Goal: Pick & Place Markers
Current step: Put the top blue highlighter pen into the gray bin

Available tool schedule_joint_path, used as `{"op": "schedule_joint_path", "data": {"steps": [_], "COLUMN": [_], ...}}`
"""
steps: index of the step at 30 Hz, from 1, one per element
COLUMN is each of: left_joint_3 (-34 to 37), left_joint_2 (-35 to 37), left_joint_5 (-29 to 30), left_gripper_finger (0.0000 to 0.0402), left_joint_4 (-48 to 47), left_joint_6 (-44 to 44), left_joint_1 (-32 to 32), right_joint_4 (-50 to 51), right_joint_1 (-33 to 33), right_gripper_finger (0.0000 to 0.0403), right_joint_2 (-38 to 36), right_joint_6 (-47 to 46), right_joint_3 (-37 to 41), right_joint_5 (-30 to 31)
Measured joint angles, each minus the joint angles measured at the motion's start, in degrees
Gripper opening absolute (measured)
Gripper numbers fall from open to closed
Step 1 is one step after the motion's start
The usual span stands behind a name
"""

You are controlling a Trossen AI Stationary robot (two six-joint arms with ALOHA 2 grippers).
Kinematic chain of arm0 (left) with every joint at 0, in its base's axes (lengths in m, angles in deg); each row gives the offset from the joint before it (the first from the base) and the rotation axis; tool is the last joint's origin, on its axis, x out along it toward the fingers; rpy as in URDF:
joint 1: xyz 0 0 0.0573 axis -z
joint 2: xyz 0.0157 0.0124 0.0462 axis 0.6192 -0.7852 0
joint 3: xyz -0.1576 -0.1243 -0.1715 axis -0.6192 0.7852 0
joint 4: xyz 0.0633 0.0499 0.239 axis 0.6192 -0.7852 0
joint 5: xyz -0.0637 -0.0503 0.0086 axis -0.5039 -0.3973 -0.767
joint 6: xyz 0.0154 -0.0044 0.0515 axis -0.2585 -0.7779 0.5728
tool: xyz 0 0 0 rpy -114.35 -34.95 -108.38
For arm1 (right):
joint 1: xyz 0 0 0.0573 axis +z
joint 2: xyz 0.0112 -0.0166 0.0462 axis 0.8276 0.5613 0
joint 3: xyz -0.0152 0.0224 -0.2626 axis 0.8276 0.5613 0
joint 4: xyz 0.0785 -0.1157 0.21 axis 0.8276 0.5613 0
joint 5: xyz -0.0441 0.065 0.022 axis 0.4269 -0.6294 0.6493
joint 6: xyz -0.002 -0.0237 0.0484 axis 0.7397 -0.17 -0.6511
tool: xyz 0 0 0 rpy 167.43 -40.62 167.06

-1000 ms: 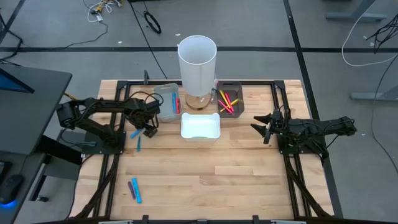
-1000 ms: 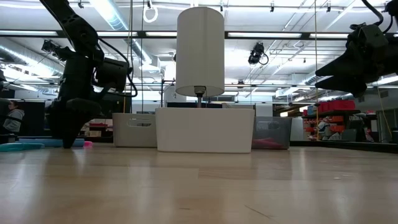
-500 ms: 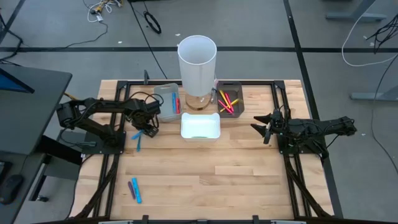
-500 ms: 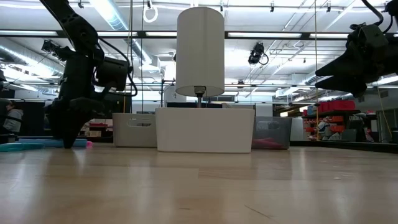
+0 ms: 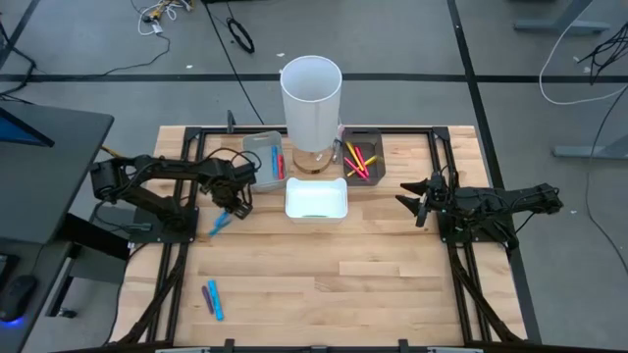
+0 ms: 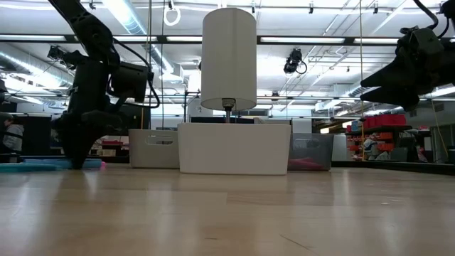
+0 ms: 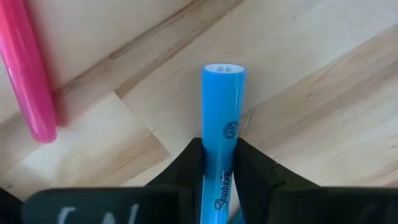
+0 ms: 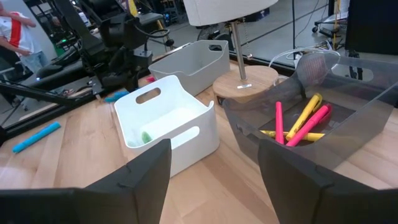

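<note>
**Inspector:** Report the left gripper [image 7: 219,163].

**Assessor:** It is down at the table [image 5: 392,284], just beside the near end of the grey tray [image 5: 263,160]. Its two dark fingers [image 7: 189,163] are pressed against either side of a blue marker [image 7: 221,137]. The marker runs straight out between them, its flat end projecting forward over the wood.

**Inspector:** Anything close to that grip?

**Assessor:** A pink marker [image 7: 26,68] lies on the boards just off to one side of the gripper, apart from the blue one.

**Inspector:** Other markers?

**Assessor:** A blue and purple pair [image 5: 212,298] lies on the table well away from the left gripper, toward the near edge. Yellow and pink ones [image 8: 298,124] sit in the dark clear tray [image 5: 362,157], ahead of the right gripper [image 5: 416,203]. A small green item [image 8: 145,136] rests inside the white bin [image 5: 316,200]; what it is cannot be determined.

**Inspector:** The right gripper?

**Assessor:** Raised above the table, well apart from the trays, fingers spread with nothing between them. The white cylinder [image 5: 311,101] stands beyond the bin.
</note>
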Motion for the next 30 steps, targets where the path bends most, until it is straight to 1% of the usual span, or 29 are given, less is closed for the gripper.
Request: {"op": "schedule_joint_path", "data": {"steps": [7, 10, 15, 20, 24, 30], "left_joint_3": [-2.7, -4.0, -5.6, -7.3, -8.6, -11.5], "left_joint_2": [2.8, 5.2, 9.6, 13.7, 17.2, 22.0], "left_joint_5": [0.2, 0.4, 0.4, -1.6, -3.2, -2.7], "left_gripper_finger": [0.0076, 0.0072, 0.0074, 0.0072, 0.0072, 0.0072], "left_joint_4": [-5.2, -6.9, -10.5, -13.9, -16.2, -18.4], "left_joint_6": [-4.4, -6.0, -11.9, -15.4, -19.4, -27.6], "left_joint_1": [0.0, 0.1, 0.1, 0.2, 1.7, 6.1], "right_joint_4": [0.0, 0.0, 0.0, 0.0, 0.0, 0.0], "right_joint_1": [0.0, 0.0, 0.0, 0.0, 0.0, 0.0], "right_gripper_finger": [0.0242, 0.0242, 0.0242, 0.0242, 0.0242, 0.0242], "right_joint_2": [0.0, 0.0, 0.0, 0.0, 0.0, 0.0], "right_joint_6": [0.0, 0.0, 0.0, 0.0, 0.0, 0.0], "right_joint_3": [0.0, 0.0, 0.0, 0.0, 0.0, 0.0], "right_joint_5": [0.0, 0.0, 0.0, 0.0, 0.0, 0.0]}}
